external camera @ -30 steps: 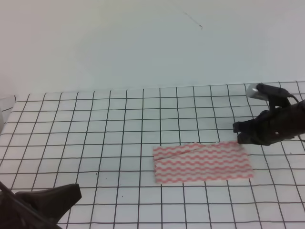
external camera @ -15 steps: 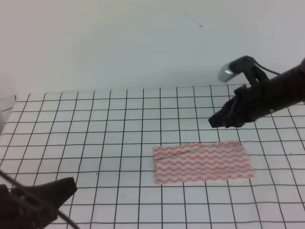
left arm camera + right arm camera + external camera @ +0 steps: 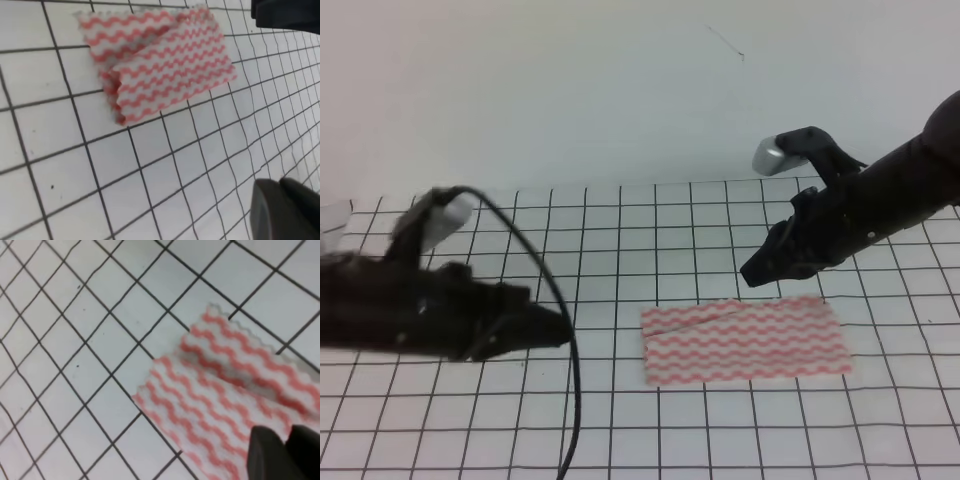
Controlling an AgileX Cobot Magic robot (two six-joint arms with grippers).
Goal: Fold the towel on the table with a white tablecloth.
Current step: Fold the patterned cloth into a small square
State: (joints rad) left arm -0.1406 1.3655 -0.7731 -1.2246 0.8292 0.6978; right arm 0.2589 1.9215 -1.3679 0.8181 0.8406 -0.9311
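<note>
The towel [image 3: 745, 340], red-pink wavy stripes on white, lies flat as a folded rectangle on the white tablecloth [image 3: 620, 230], right of centre. It also shows in the left wrist view [image 3: 160, 60] and the right wrist view [image 3: 225, 385], with one layer lying over another. My left gripper [image 3: 560, 328] is shut and empty, hovering left of the towel's left edge; its fingertips [image 3: 265, 210] show at the lower right. My right gripper [image 3: 750, 275] is shut and empty, raised above the towel's far edge; its fingertips [image 3: 265, 452] hang over the cloth.
The left arm's black cable [image 3: 570, 400] loops down over the tablecloth in front. A pale wall rises behind the table's far edge [image 3: 620, 185]. The right arm [image 3: 285, 15] shows dark at the top right of the left wrist view.
My left arm swung up from the bottom-left corner toward the towel's left side. My right gripper rose from the towel's right end and moved up and left.
</note>
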